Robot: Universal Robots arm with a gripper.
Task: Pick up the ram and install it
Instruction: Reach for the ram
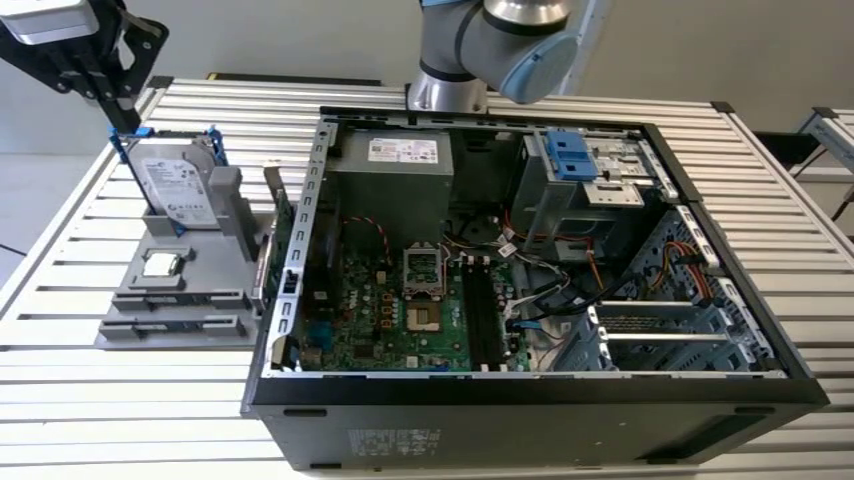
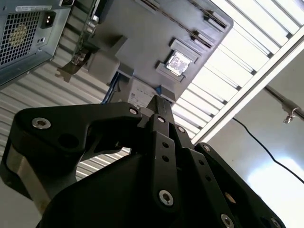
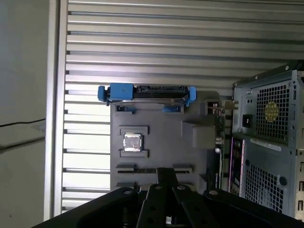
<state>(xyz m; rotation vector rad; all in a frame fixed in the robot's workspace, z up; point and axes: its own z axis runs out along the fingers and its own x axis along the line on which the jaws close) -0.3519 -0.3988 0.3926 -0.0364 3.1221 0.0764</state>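
**A:** What is hanging over at the exterior view's left?

**B:** The black gripper [image 1: 128, 125] is hovering above the slatted metal worktop [image 1: 80, 400]. Its jaws are pressing together with nothing between them, and its tips are sitting just above the upper corner of the silver box-shaped hard drive with blue clips [image 1: 175, 182].

**A:** And what is the drive resting in?

**B:** It is standing upright in a flat grey plastic holder [image 1: 200, 300]. Nearer the camera, a small square silver processor chip [image 1: 163, 263] is lying flat in its own recess.

**A:** Where is the task's part sitting?

**B:** The long, thin dark ram stick [image 1: 264, 262] is standing on edge in a low slot at the holder's side nearest the camera, well apart from the gripper.

**A:** And further right?

**B:** The open black computer case [image 1: 534, 420] is lying on its side, showing its green motherboard [image 1: 387, 310]. Behind it the grey-and-blue robot arm [image 1: 514, 40] is rising out of the picture.
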